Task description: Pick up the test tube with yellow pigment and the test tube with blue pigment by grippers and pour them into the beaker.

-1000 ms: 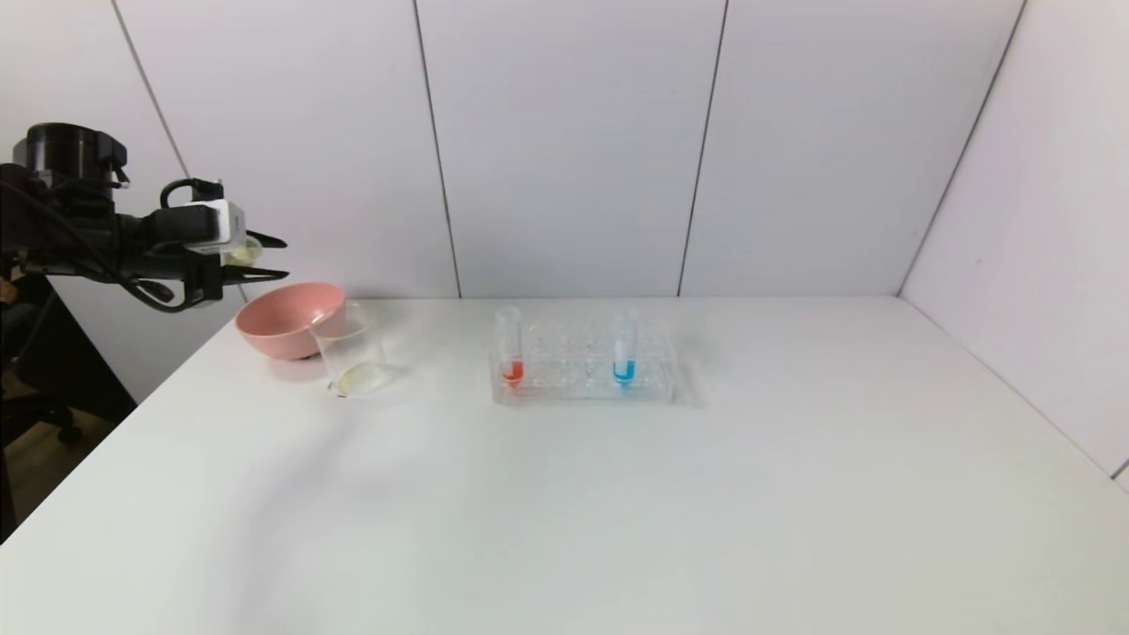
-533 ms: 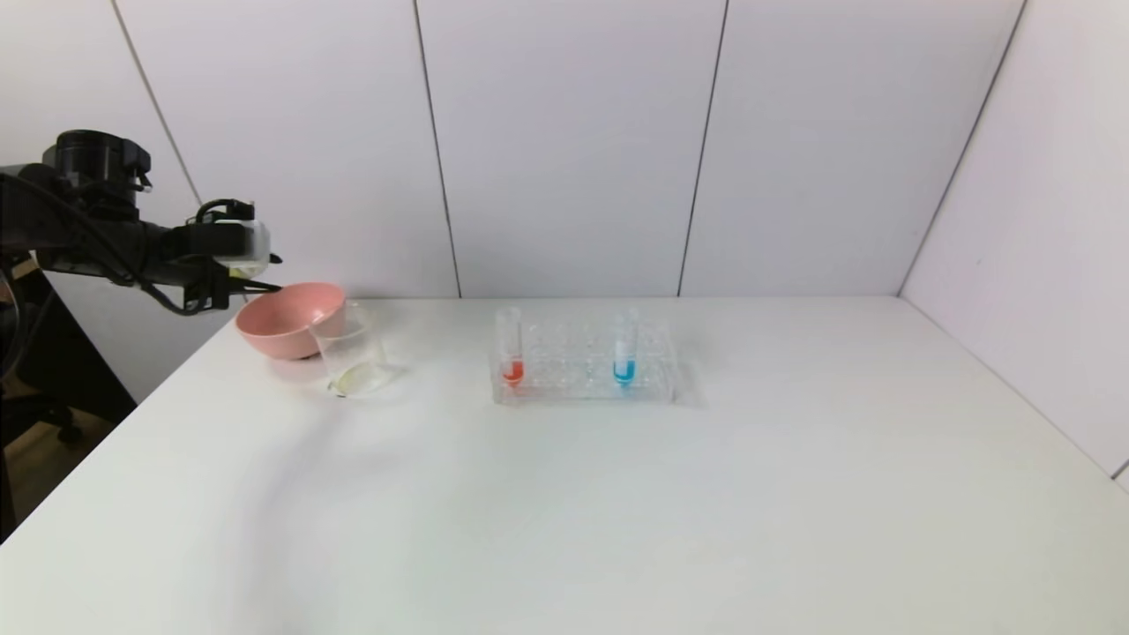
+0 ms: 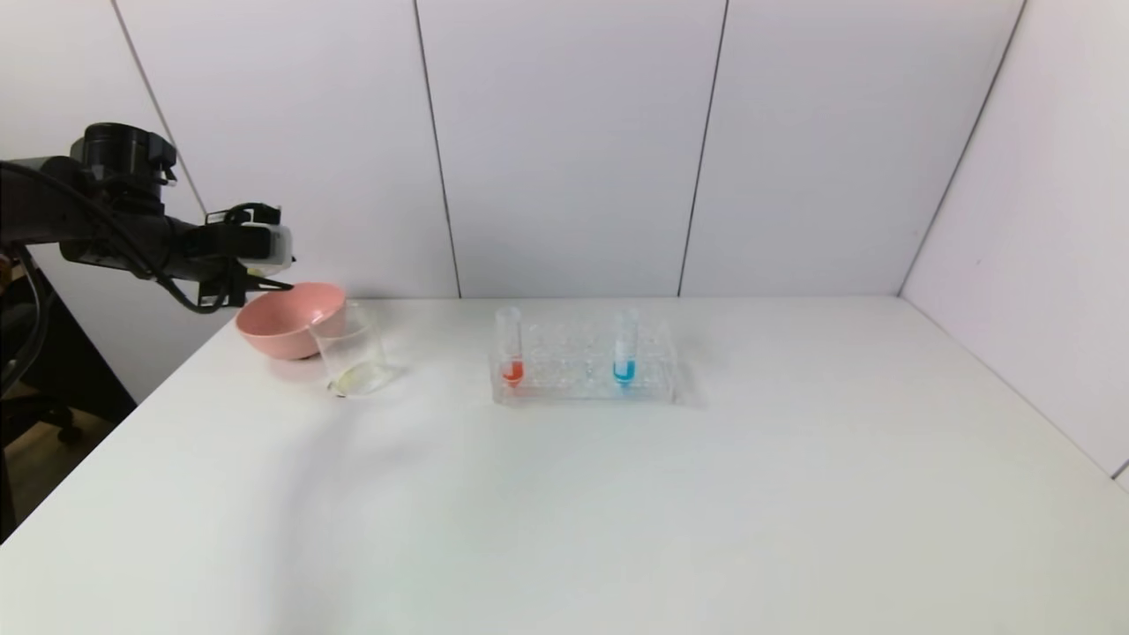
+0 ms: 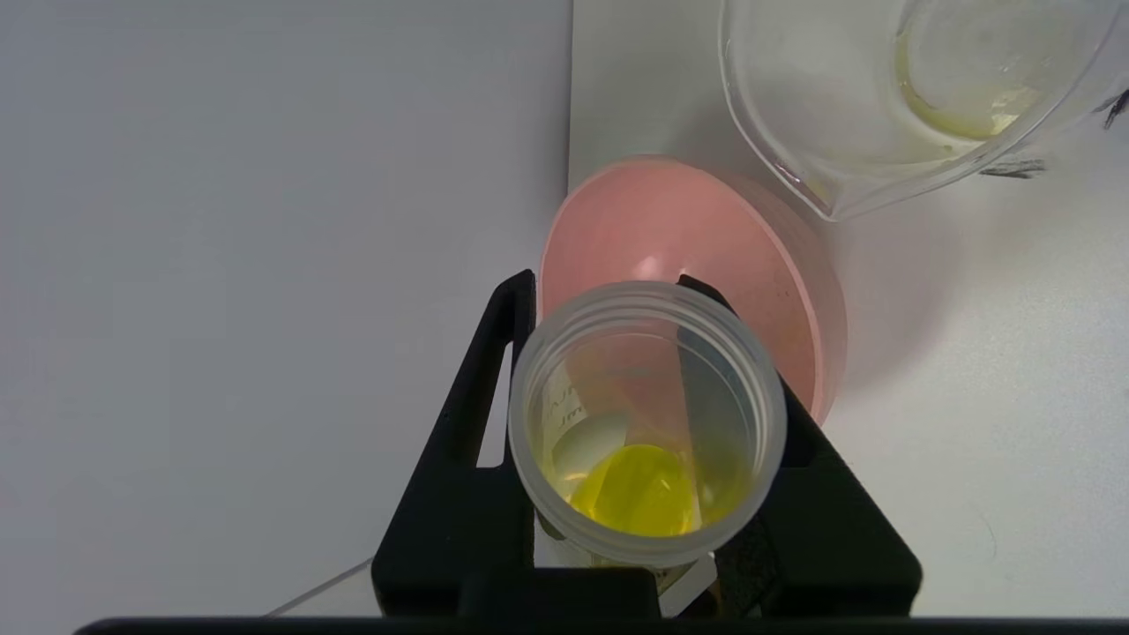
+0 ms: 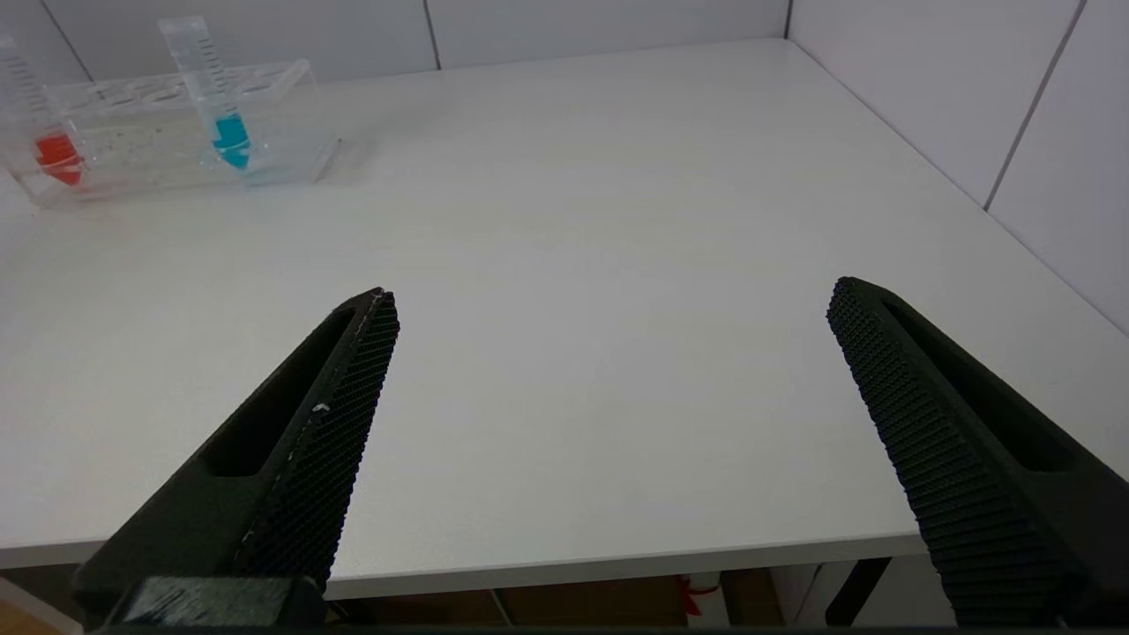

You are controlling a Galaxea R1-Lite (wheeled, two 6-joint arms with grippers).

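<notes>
Left claw (image 4: 648,300) grips yellow tube (image 4: 646,422) above pink bowl (image 4: 706,238) — right claw (image 5: 609,326) agape

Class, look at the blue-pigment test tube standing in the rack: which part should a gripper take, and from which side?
Grip the blue test tube on its clear upper section above the rack, coming from the front with the open right gripper. It stands upright, and the rack walls cover its lower tip.

White table (image 3: 617,511) filled most of the view. Back wall (image 3: 564,141) was pale grey panels split by 3 dark seams, meeting a side wall (image 3: 1041,229) on the right. Brown floor (image 3: 35,459) showed past the table's left edge. Light was soft and even.
</notes>
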